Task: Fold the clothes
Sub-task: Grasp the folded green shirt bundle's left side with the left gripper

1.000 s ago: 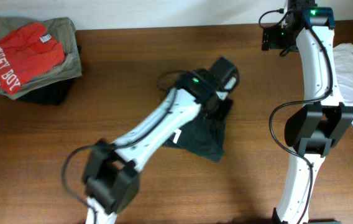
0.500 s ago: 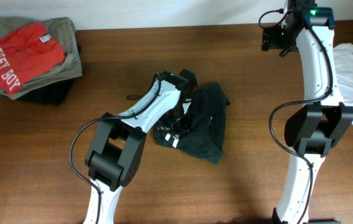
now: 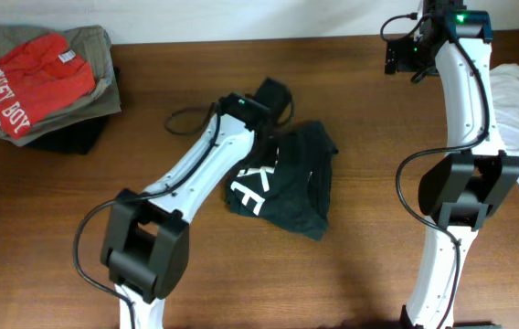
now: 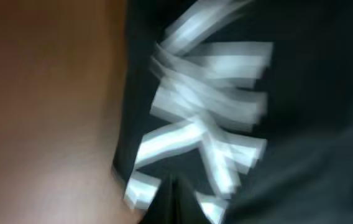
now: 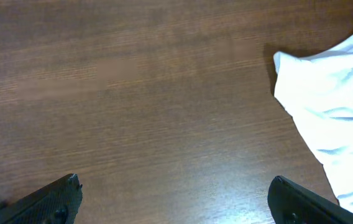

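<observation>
Left gripper (image 3: 273, 93) closed, hold on cloth I can't confirm; T-shirt (image 3: 301, 187) beside it just unfurled, lettering (image 3: 251, 187) up, so flattening underway; right gripper (image 5: 176, 208) apart.

Both same build: left arm (image 3: 195, 169) and right arm (image 3: 465, 82) have smooth white tube links, chunky black joint blocks (image 3: 465, 187), thin black cables (image 3: 400, 178) looping outside, tiny green light (image 3: 461, 16) up top. Right gripper (image 5: 173, 183) fingers (image 5: 55, 199) are black.

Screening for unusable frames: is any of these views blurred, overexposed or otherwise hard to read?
Left wrist: heavy motion blur, the white lettering on the black T-shirt smeared into streaks. Overhead: sharp and evenly lit. Right wrist: the grain of the table is crisp, but the white cloth is close to blown out.
</observation>
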Action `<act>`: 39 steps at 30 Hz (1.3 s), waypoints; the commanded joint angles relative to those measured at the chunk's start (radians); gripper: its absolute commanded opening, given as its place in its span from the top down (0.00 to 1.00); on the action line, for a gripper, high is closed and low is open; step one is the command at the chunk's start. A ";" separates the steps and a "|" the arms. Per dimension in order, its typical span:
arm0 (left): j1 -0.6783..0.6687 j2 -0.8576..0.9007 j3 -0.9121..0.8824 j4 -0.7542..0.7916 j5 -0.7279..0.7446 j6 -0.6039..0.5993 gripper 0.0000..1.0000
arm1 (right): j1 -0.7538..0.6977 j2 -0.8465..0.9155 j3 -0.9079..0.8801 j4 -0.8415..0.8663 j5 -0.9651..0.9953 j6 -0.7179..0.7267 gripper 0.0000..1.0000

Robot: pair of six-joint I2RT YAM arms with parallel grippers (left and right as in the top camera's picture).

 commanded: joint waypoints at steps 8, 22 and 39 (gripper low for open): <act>-0.051 0.182 0.001 0.240 0.299 -0.003 0.98 | 0.004 -0.023 0.019 -0.002 0.009 0.004 0.01; 0.016 0.037 0.159 0.068 -0.043 0.043 0.47 | 0.004 -0.023 0.019 -0.001 0.009 0.004 0.01; 0.365 0.100 0.053 -0.038 0.535 0.373 0.01 | 0.004 -0.023 0.019 -0.001 0.009 0.004 0.01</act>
